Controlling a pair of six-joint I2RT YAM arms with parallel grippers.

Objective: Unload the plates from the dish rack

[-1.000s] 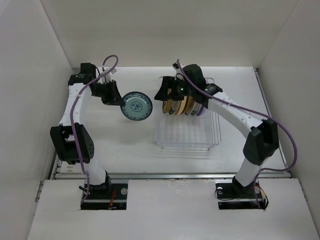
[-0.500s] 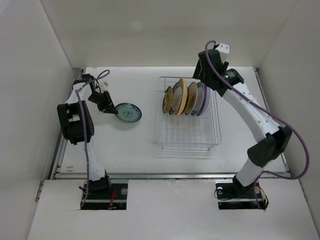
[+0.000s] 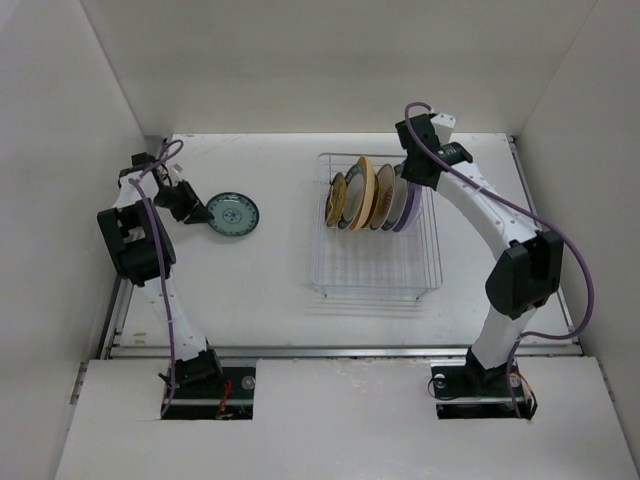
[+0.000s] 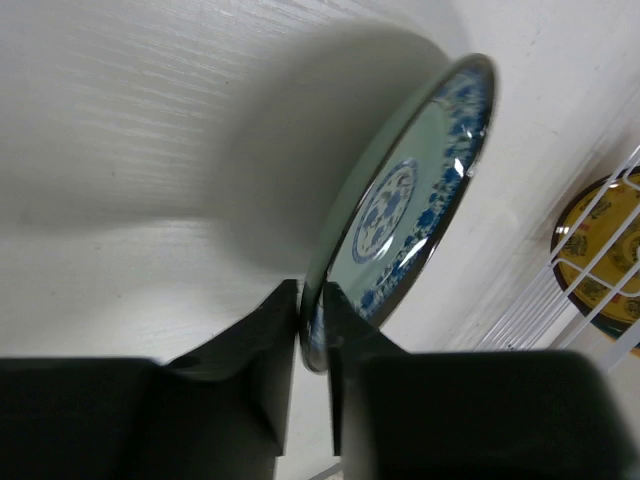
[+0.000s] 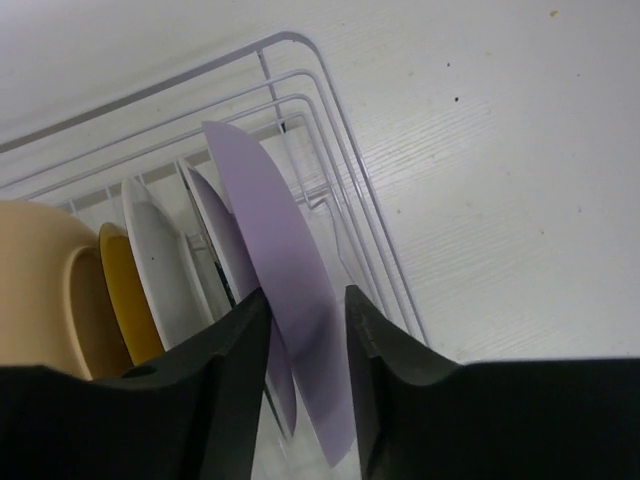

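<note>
The small teal patterned plate (image 3: 232, 214) lies low over the table left of the dish rack (image 3: 375, 275). My left gripper (image 3: 200, 212) is shut on its near rim; in the left wrist view the plate (image 4: 410, 200) is seen tilted with its rim pinched between my fingers (image 4: 315, 320). Several plates stand upright in the rack's far end. My right gripper (image 3: 412, 178) is open and straddles the top edge of the large lavender plate (image 3: 408, 205). In the right wrist view the lavender plate (image 5: 290, 260) touches the left finger, with a gap to the right one (image 5: 305, 320).
Also in the rack are a large pale yellow plate (image 3: 363, 190), a small brown-and-yellow one (image 3: 338, 200) and a white one (image 5: 160, 260). The rack's near half holds only bare wire slots. Side walls close in the table on the left and right.
My left arm has carried the teal plate left and down toward the table. My right gripper has come down over the lavender plate's rim and its jaws have narrowed.
</note>
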